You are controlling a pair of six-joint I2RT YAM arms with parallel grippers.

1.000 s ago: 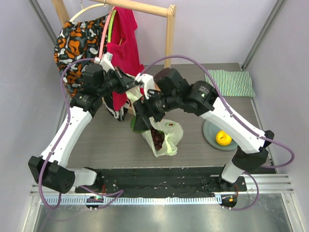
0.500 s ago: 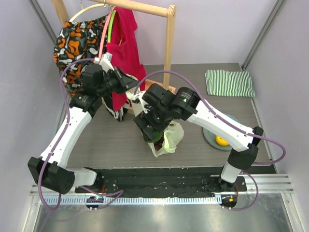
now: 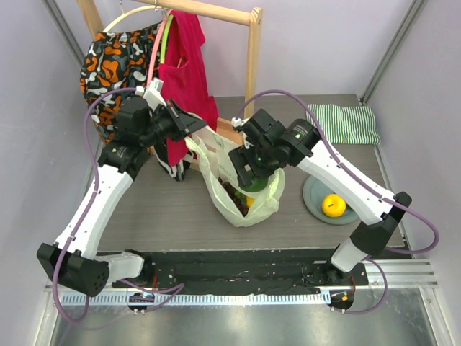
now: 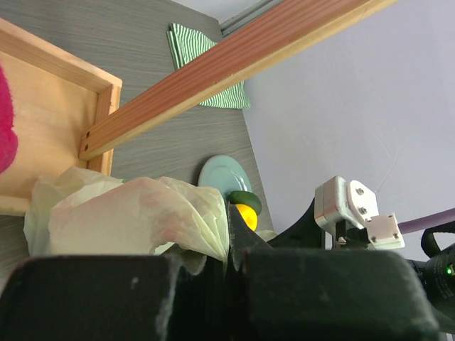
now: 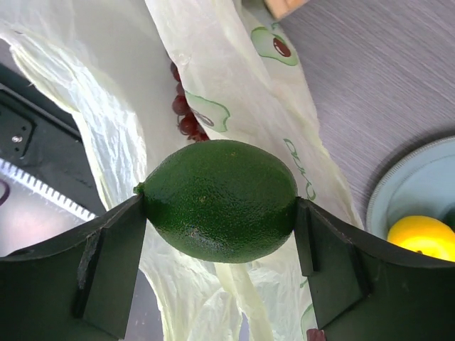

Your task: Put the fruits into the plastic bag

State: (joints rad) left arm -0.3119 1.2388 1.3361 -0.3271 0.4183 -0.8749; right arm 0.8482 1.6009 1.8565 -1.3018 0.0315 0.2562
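The pale-green plastic bag stands open at mid-table, with dark grapes inside. My left gripper is shut on the bag's handle and holds it up. My right gripper is shut on a green lime, held by its ends at the bag's mouth. The right wrist view shows the bag and grapes below the fruit. A yellow citrus lies on the grey plate, and also shows in the right wrist view.
A wooden rack base and post stand just behind the bag, with a red garment and a patterned garment hanging. A striped folded cloth lies at the back right.
My right gripper has come down and moved right with the green fruit, from above the bag to its mouth. The bag's mouth now stands wider open.
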